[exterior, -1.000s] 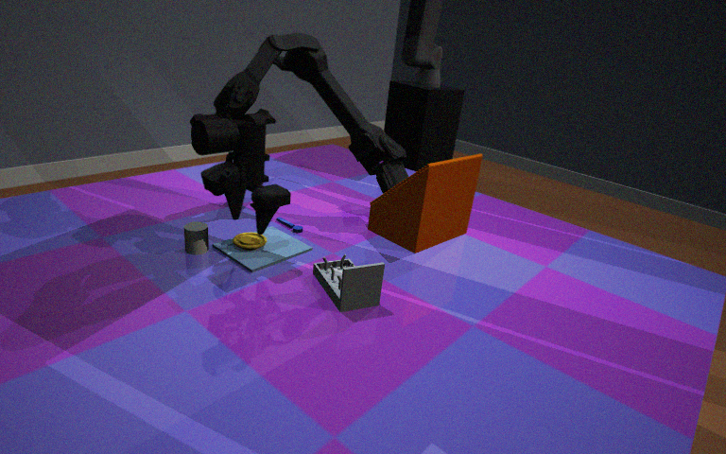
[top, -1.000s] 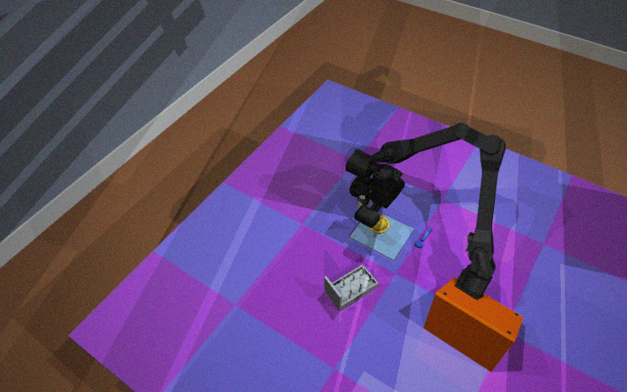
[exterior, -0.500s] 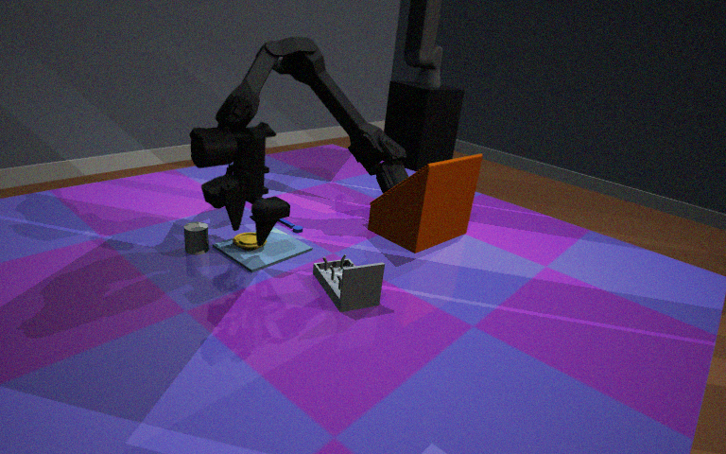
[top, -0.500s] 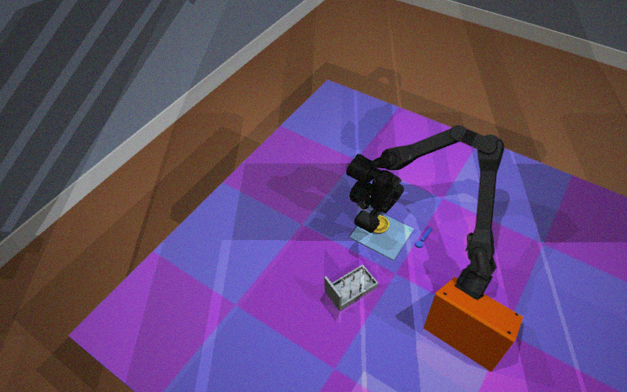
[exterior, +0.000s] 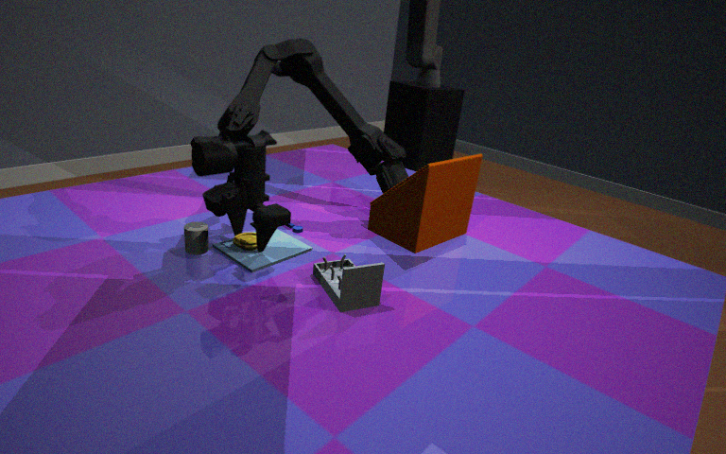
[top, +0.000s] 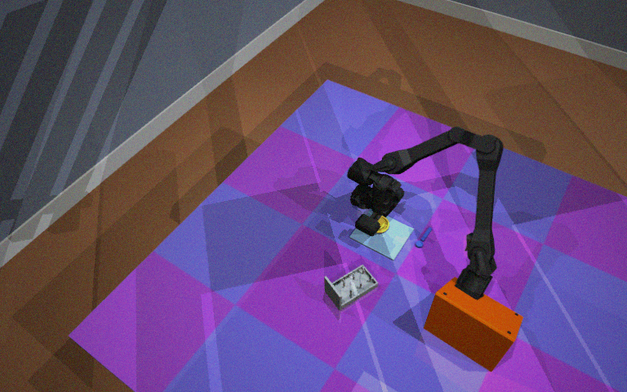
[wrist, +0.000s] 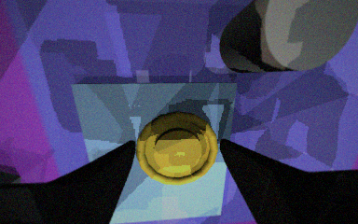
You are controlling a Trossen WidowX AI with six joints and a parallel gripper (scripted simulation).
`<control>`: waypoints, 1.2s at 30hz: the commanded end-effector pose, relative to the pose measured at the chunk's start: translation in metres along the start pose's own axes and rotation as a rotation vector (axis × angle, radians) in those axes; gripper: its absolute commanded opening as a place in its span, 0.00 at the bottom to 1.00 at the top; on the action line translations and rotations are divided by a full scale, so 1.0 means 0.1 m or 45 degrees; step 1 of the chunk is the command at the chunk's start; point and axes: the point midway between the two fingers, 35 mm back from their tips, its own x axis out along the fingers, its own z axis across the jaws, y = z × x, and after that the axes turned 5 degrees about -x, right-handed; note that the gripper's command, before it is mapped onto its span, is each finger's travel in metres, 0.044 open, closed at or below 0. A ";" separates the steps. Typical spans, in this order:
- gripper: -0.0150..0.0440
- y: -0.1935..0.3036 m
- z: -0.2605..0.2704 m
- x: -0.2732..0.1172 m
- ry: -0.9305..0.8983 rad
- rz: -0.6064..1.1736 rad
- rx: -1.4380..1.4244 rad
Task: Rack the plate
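Observation:
The yellow round plate (top: 383,224) (exterior: 245,240) (wrist: 179,151) lies flat on a light blue square board (top: 393,247) (exterior: 288,249) (wrist: 186,201). My gripper (exterior: 249,241) (wrist: 178,144) is open and points down over the plate. In the wrist view one fingertip is at each side of the rim, with the plate between them and not gripped. In the top view the near finger hides part of the plate. The grey dish rack (top: 332,296) (exterior: 363,288) stands apart from the board, with short rails inside and a tall end wall. No plate is in it.
A grey cylinder (exterior: 196,237) (wrist: 298,33) stands upright beside the board. A blue spoon-like utensil (top: 424,238) (exterior: 297,229) lies at the board's other side. The orange block (top: 462,323) (exterior: 449,203) carries my arm's base. A dark pedestal (exterior: 423,117) stands farther back.

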 end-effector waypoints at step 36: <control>0.25 -0.19 0.06 -1.03 -0.026 -0.016 -0.027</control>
